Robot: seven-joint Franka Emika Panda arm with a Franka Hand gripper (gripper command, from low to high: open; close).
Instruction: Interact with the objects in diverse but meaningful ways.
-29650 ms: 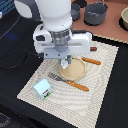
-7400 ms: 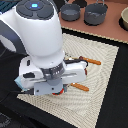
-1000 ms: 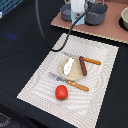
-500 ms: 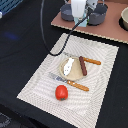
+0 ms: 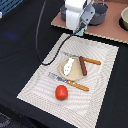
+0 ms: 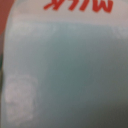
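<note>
The arm is hanging high over the far edge of the striped mat [image 5: 95, 60], near the dark pots at the back of the tabletop [image 5: 20, 45]. Its pincer [image 5: 80, 31] is closed on the milk carton [image 6: 65, 70]: the wrist view is filling almost wholly with a pale blue face bearing red lettering (the carton is sitting right against the lens), while in the exterior view only a small pale bit is showing between the fingers, blurred.

On the mat, the tan plate [image 5: 66, 75] is lying near the middle. A little white bottle [image 5: 69, 65] is resting on the plate, tilted, and the dark sausage [image 5: 83, 65] is lying just beside it along the plate's edge toward the exterior view's right. Orange-handled cutlery is flanking the plate: one piece [image 5: 92, 61] on the far side, another [image 5: 77, 85] on the near side. The red tomato [image 5: 61, 92] is sitting on the mat nearer the camera, just beside the near cutlery and apart from the plate.
</note>
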